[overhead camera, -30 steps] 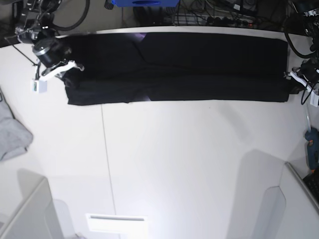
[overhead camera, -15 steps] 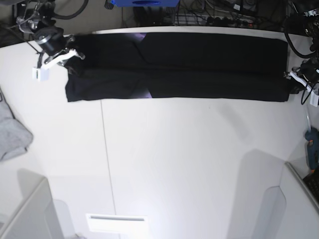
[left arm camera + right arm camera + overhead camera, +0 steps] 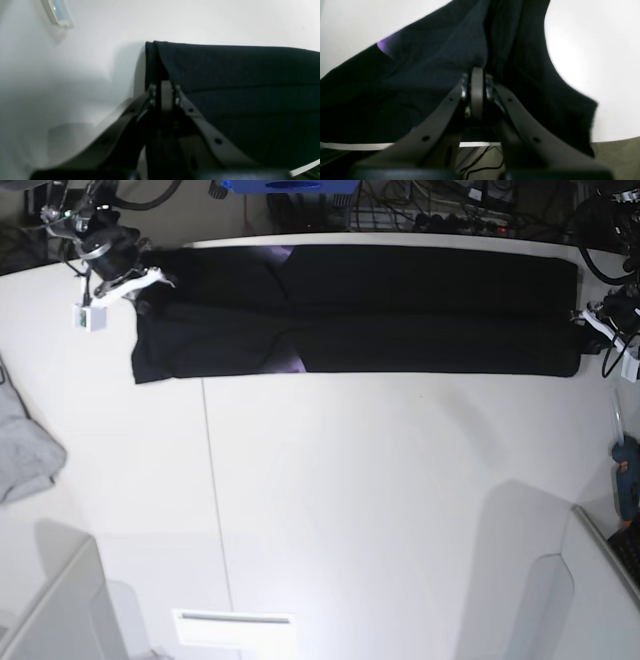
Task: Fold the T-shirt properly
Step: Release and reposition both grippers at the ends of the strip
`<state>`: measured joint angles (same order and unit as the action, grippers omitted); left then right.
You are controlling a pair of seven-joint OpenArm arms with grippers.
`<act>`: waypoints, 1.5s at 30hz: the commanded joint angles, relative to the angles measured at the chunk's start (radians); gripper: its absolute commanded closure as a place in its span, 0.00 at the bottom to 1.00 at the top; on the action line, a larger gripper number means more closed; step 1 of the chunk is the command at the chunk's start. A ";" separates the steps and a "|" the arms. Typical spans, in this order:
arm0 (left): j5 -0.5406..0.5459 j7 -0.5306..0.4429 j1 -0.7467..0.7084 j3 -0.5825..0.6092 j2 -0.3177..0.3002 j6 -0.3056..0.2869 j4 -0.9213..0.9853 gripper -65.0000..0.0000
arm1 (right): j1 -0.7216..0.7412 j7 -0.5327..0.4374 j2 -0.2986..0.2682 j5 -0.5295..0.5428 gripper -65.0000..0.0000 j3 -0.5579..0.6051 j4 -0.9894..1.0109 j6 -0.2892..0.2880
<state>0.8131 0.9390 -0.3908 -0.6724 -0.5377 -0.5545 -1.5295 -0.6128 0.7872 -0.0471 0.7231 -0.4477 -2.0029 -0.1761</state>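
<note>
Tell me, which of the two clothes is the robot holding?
The black T-shirt, stretched long across the far side of the table. Both the left gripper and right gripper pinch it. The grey garment lies untouched at the edge.

The black T-shirt (image 3: 400, 310) lies as a long folded band across the far side — purple neckband showing.

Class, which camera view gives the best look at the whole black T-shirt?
The base view: it shows the T-shirt end to end as a long folded band on the table. The left wrist view shows only one folded end, and the right wrist view only bunched cloth at the other end.
</note>
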 commanded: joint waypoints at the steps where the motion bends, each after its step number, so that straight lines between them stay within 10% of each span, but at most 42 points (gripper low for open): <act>1: 0.010 -0.010 0.000 -0.004 -0.026 -0.005 -0.013 1.00 | 0.004 -0.019 -0.009 -0.007 1.00 -0.007 -0.016 -0.007; 11: 0.009 -0.015 -0.035 -0.010 -0.026 -0.005 -0.050 1.00 | 0.006 -0.016 -0.006 -0.041 1.00 -0.009 -0.006 -0.001; 15: 0.009 -0.015 -0.073 -0.011 -0.026 -0.005 -0.108 1.00 | 0.004 -0.016 -0.004 -0.041 0.70 -0.009 -0.006 0.000; 24: 0.018 -0.008 -0.092 -0.209 -0.019 -0.005 -0.147 0.59 | -0.003 -0.021 0.059 -0.033 0.56 -0.132 -0.012 -0.021; 27: 0.019 -0.008 -0.121 -0.290 0.006 -0.005 -0.217 0.52 | 0.018 -0.021 0.059 -0.033 0.56 -0.141 -0.014 -0.135; 32: 0.012 -0.010 -0.124 -0.218 0.052 -0.005 -0.276 0.70 | 0.089 -0.010 0.060 -0.041 0.86 -0.118 -0.003 -0.359; 35: 0.012 -0.015 -0.118 -0.109 0.055 -0.002 -0.225 1.00 | 0.123 0.025 0.056 -0.041 1.00 -0.081 0.041 -0.330; 45: -0.163 -0.016 0.000 -0.022 0.117 0.000 -0.018 1.00 | 0.250 0.028 0.056 -0.219 1.00 -0.081 0.298 -0.285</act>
<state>0.6266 0.9363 -0.3939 -0.6907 -0.4076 -0.5499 -1.5314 -0.3649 0.8265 0.0166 0.5087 -0.5247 -1.6947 -0.4671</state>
